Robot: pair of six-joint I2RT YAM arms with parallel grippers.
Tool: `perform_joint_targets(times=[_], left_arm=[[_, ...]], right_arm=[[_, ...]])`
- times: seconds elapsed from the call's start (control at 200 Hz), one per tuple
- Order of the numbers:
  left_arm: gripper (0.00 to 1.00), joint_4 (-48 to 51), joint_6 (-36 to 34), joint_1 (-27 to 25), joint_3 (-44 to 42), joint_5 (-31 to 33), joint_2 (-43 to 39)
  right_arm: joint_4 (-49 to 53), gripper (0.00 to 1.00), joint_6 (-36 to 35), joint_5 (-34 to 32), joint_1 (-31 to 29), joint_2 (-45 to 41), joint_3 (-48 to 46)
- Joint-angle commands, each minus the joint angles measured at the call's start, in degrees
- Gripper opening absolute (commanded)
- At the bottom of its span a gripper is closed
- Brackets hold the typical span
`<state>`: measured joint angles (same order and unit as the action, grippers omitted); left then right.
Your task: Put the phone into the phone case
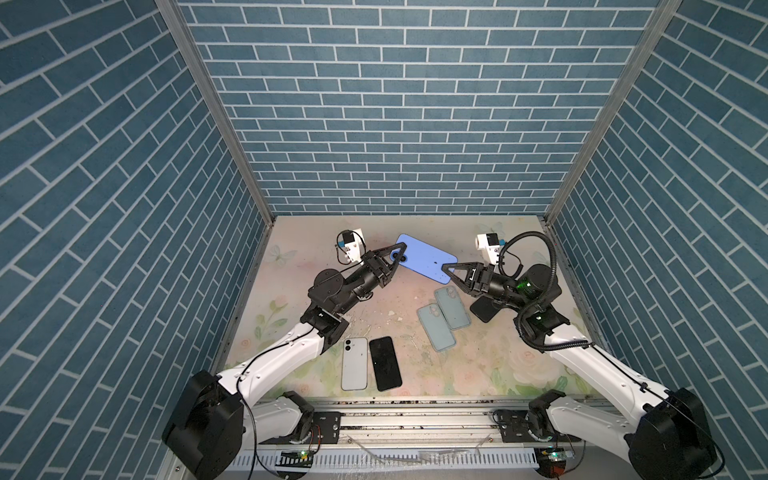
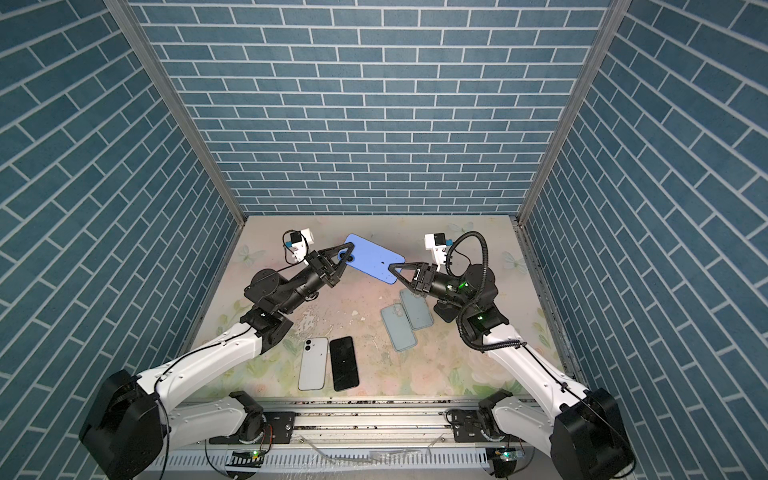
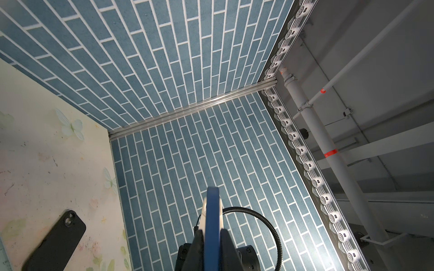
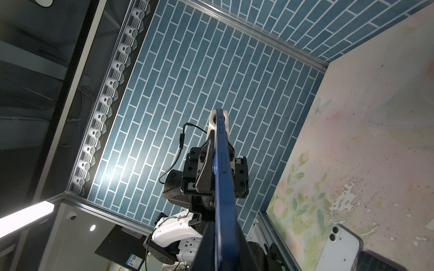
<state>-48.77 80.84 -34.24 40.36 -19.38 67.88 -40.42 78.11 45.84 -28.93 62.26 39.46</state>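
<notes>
Looking at how far this has got: the blue case (image 1: 424, 258) is held up off the table (image 1: 478, 374), toward the far middle of the scene, spanned between the two claws. The left claw (image 1: 400, 252) is clamped on the end with the camera hole. The right claw (image 1: 449, 268) is clamped on the opposite end. So neither is spread wide, and both are pinched down on the case.

In both top views only its back is seen, lying roughly flat and angled from far left to nearer right. A dark lens seems to be sitting in the camera hole, so a phone is probably already inside. That can't be confirmed, since the open face is turned away.

Seen edge-on in the right wrist view, it's a thin deep-blue rim with side buttons, and no lifted corner can be made out. The insert is judged mostly done. What's likely left is getting the corners pressed home and the thing set back down.

Elsewhere, a white phone (image 1: 354, 363) and a black phone (image 1: 385, 363) are laid side by side near the front, uncased. Two pale cases (image 1: 435, 332) are laid touching right of the middle, and a black case (image 1: 484, 311) is half hidden under the right arm.
</notes>
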Motion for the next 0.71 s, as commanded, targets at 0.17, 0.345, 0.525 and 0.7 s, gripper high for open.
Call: perform_joint_targets(times=[0.17,0.345,0.525,0.7], left_arm=[[0.5,16.31,-10.46,-0.39,5.04,-3.85,-3.76],[0.63,61.2,-35.41,-0.34,17.57,1.81,-6.93],[0.51,82.24,-48.84,-1.16,22.32,4.57,-0.1],[0.5,88.01,-55.98,-9.66,28.31,10.67,12.36]], right_arm=[[13.86,0.0,-10.18,-1.91,-0.07,-4.68,2.51],[52.65,0.0,-34.57,-14.57,0.08,-12.12,14.65],[80.46,0.0,-53.04,-38.57,0.01,-16.15,25.01],[86.3,0.0,-61.51,-45.45,0.01,-19.48,23.96]])
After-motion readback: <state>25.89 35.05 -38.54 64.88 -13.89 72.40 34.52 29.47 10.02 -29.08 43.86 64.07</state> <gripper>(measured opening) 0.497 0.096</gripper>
